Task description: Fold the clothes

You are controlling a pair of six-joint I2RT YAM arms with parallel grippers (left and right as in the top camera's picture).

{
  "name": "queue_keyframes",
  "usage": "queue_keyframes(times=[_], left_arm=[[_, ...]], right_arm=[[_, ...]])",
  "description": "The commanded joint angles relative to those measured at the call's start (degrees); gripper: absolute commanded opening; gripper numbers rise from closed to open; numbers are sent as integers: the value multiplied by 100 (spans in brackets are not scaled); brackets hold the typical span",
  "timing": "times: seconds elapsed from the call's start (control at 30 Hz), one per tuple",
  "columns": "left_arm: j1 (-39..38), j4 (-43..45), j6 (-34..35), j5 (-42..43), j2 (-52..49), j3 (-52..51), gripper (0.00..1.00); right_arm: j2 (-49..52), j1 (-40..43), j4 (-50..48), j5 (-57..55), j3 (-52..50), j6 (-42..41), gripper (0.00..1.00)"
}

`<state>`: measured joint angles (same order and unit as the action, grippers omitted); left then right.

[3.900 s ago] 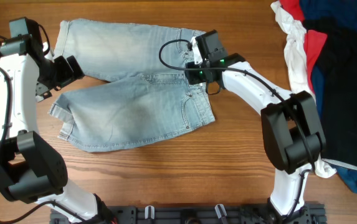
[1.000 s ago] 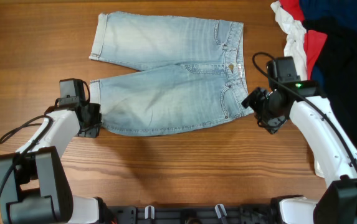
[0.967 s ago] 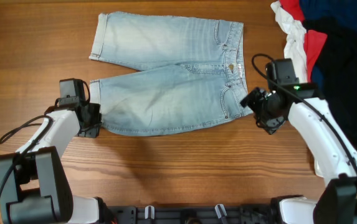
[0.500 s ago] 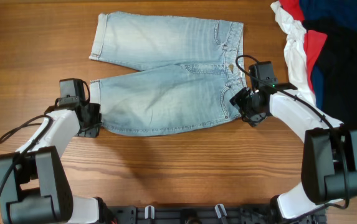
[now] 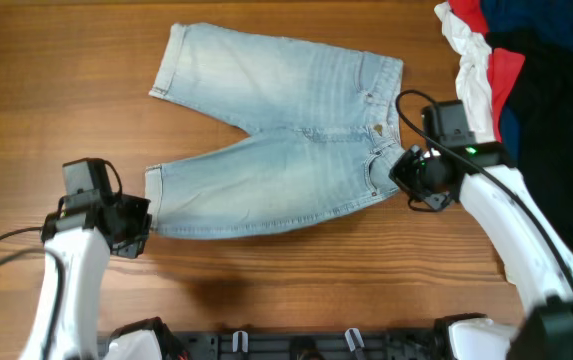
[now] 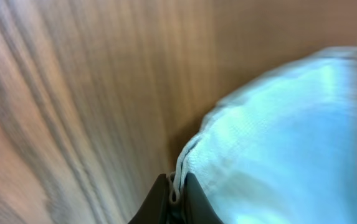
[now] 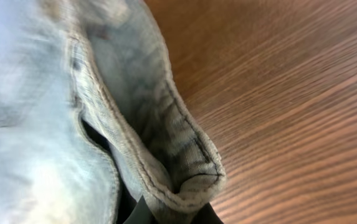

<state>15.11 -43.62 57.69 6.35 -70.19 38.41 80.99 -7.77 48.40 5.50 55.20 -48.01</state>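
Pale blue denim shorts (image 5: pixel 276 140) lie spread on the wooden table, legs to the left, waistband to the right. My left gripper (image 5: pixel 144 218) is shut on the hemmed cuff (image 6: pixel 184 163) of the near leg, the fabric pinched between its dark fingers (image 6: pixel 159 202). At the near end of the waistband my right gripper (image 5: pixel 398 172) is shut on the folded denim edge (image 7: pixel 190 168), which bunches up out of the jaws. The far leg (image 5: pixel 201 70) lies flat and slanted. A pile of other clothes (image 5: pixel 526 90), white, red, navy and black, sits at the right.
The clothes pile covers the table's right side but stops short of the front edge (image 5: pixel 566 280). A dark rail (image 5: pixel 306 345) with the arm bases runs along the front. Bare wood (image 5: pixel 56 70) lies left of the shorts.
The right gripper has closed on the waistband corner. The left arm has pulled the near cuff toward the front, and the whole shorts have shifted and rotated slightly.
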Motion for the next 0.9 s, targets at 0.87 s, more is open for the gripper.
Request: queue_keyframes(times=[0.87], left_arm=[[-1327, 4221, -804, -247, -1692, 1510, 4]], right_arm=[[372, 940, -306, -688, 221, -291, 4]])
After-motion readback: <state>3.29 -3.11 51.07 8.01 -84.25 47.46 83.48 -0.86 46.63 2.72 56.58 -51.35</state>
